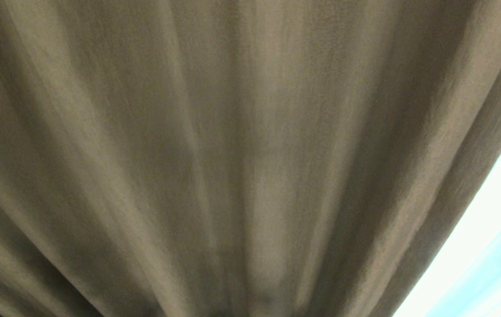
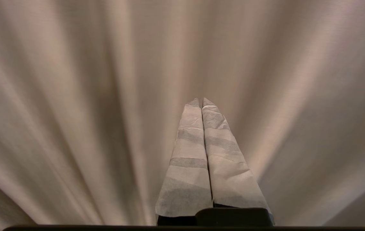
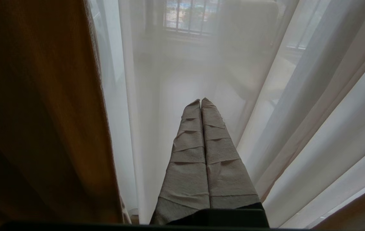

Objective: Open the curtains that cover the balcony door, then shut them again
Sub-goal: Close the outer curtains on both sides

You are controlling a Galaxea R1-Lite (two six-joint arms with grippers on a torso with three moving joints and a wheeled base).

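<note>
Beyond the sheer fabric in your right wrist view, a barred window railing (image 3: 190, 16) with blurred colours outside, a pale floor (image 3: 185, 86) below it, hazy, details you cannot resolve

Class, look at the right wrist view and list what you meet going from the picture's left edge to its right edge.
Opaque brown curtain → sheer white curtain folds → right gripper, shut, in front of the sheer → more sheer white folds → a corner of brown fabric.
</note>
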